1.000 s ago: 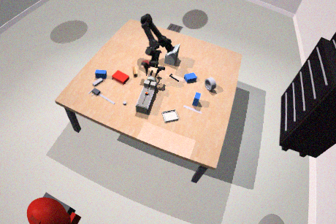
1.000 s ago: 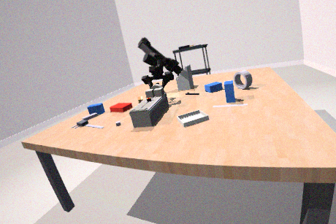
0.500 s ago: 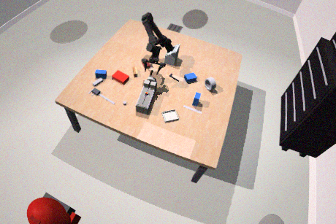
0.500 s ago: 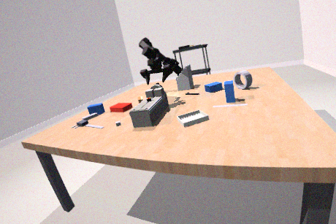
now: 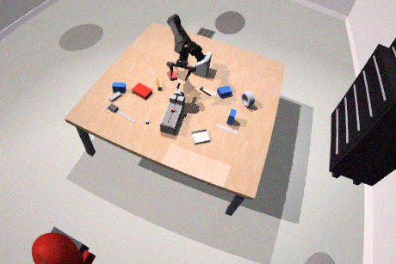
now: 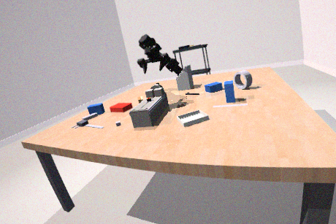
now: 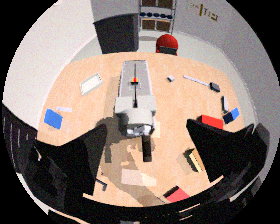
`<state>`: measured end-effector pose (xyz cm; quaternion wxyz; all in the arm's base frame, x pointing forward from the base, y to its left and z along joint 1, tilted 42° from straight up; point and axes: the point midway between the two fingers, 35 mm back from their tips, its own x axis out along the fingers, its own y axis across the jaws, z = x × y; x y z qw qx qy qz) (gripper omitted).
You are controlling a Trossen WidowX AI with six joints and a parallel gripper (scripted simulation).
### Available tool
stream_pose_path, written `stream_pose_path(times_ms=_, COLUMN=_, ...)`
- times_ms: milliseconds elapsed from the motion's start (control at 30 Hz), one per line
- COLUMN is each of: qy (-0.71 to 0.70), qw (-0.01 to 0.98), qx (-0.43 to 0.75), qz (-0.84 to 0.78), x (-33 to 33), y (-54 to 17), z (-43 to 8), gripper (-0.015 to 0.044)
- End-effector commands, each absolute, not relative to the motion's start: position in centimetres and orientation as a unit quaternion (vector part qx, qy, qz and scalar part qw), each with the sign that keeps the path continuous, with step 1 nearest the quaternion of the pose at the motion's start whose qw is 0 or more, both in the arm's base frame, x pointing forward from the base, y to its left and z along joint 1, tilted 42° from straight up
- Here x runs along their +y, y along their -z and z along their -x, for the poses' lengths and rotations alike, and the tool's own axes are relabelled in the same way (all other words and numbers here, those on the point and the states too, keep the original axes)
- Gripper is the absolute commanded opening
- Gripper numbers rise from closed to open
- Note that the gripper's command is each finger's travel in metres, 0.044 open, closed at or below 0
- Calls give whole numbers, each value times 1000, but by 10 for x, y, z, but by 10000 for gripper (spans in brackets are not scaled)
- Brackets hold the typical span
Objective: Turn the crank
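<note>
The grey machine (image 5: pixel 169 121) (image 6: pixel 142 118) (image 7: pixel 126 95) stands on the table, its slot running lengthwise. The slide's small red pointer (image 5: pixel 173 110) (image 6: pixel 149 99) (image 7: pixel 135 81) shows partway along the slot. A yellowish spot touches it in the wrist view, but the two brass marks are too small to tell apart, so whether they are level is unclear. The black crank handle (image 7: pixel 146 150) (image 5: pixel 178 86) sticks out from the machine's rounded end, toward the arm. My gripper (image 5: pixel 180 76) (image 6: pixel 153 69) (image 7: pixel 148 126) is open and empty, back from and above the handle, touching nothing.
Red block (image 5: pixel 142 90) (image 6: pixel 121 107) (image 7: pixel 212 121) and blue block (image 5: pixel 119 87) (image 6: pixel 96 109) lie to one side. White tray (image 5: pixel 201 137) (image 6: pixel 193 118) (image 7: pixel 91 84), upright blue block (image 5: pixel 232 117) (image 6: pixel 229 91) and grey ring (image 5: pixel 244 99) (image 6: pixel 235 81) are on the other.
</note>
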<state>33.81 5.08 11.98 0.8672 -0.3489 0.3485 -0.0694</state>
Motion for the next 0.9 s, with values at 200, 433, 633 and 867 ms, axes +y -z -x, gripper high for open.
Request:
stream_pose_path(times_ms=200, qy=85, qw=866, qx=353, qz=343, x=65, y=-126, z=-380, gripper=440)
stream_pose_path(times_ms=433, qy=97, qw=866, qx=355, qz=338, x=75, y=-123, z=-418, gripper=440)
stream_pose_path(times_ms=633, qy=107, qw=866, qx=357, qz=334, x=82, y=-115, z=-450, gripper=440)
stream_pose_path(times_ms=867, qy=109, qw=866, qx=357, qz=333, x=71, y=-97, z=-460, gripper=440)
